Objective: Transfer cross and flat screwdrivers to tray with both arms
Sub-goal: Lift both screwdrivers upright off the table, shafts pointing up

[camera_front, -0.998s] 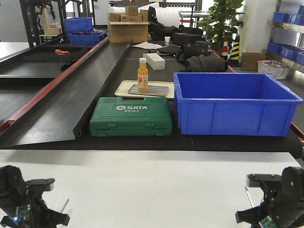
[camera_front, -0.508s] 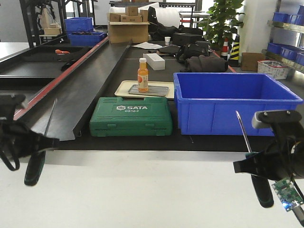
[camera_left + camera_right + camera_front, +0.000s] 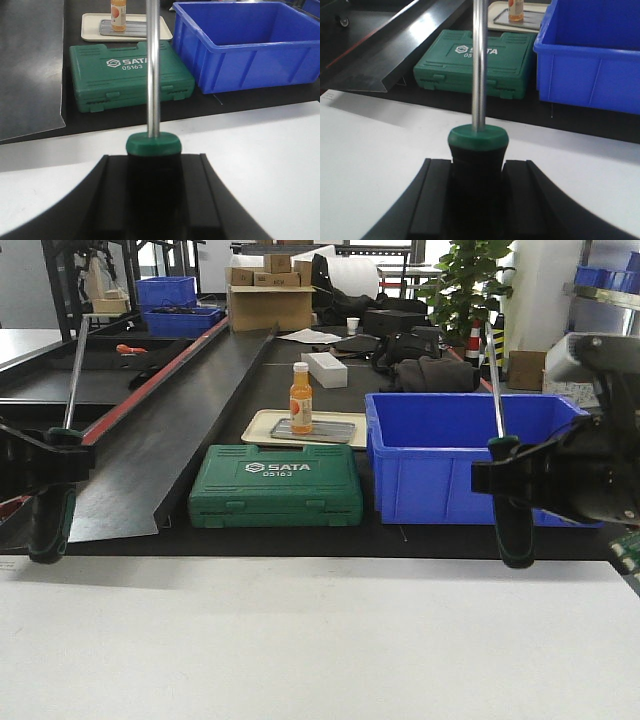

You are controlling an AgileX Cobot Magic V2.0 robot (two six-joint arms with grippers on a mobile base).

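Down my left wrist camera: my left claw is clamped on the left screwdriver, black fingers pressed to both sides of the chunky black handle. The green collar sits just above them, and the silver shaft runs straight out of the top of the shot. My right wrist camera shows the same. The right claw is closed on the right screwdriver, green cap up and shaft vertical.

The front camera gives what the wrists can't: both tools at full length. Each stands upright with its handle hanging below the claw, held in the air above the white tabletop, one at each side and well apart. The tips show here, but they're too small to tell cross from flat.

Past the white edge, on the black surface, lies the green SATA tool case, closed, with the blue bin just beside it. Behind the case is a cream tray carrying a small steel tray and an orange bottle. A black metal ramp slants away on the left.
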